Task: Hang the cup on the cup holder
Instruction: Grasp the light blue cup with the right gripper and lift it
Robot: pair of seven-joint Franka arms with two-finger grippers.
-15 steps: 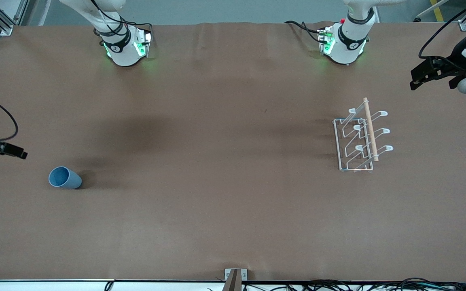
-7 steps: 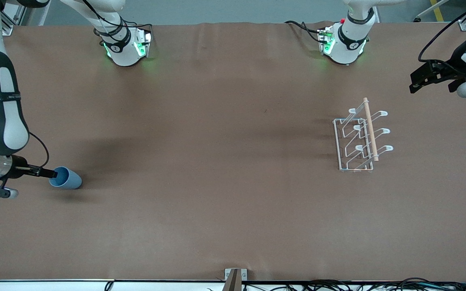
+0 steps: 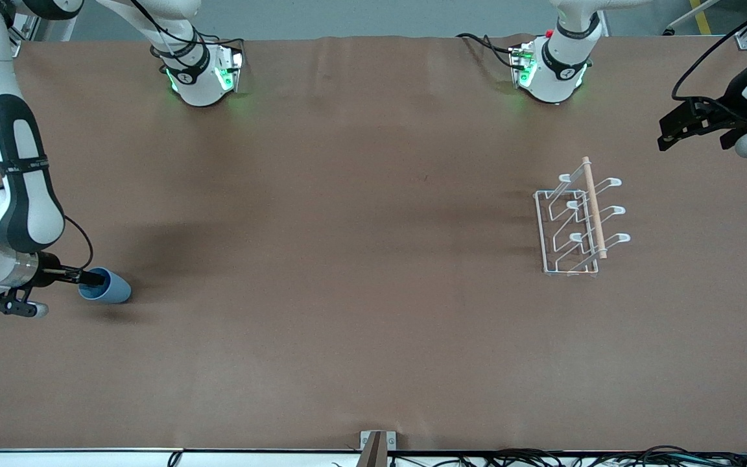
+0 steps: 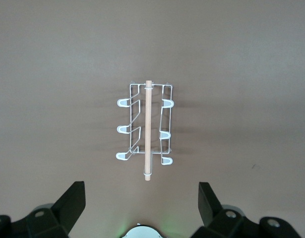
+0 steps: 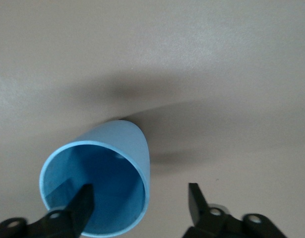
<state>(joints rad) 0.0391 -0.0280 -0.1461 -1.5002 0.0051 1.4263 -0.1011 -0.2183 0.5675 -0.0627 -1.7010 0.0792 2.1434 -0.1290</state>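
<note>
Right pincer [image 3: 96, 279] now deeper astride cup [image 3: 109, 288] rim

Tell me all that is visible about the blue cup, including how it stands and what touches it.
The cup is a small light-blue tumbler without a handle, slightly tapered, of matte plastic by its look. It stands upright on the brown table near the right arm's end, and nothing shows inside it but a finger. Its open mouth faces the right tool. One finger reaches inside the mouth and the other stands outside the wall, so the rim is between them. They do not press it yet.
</note>
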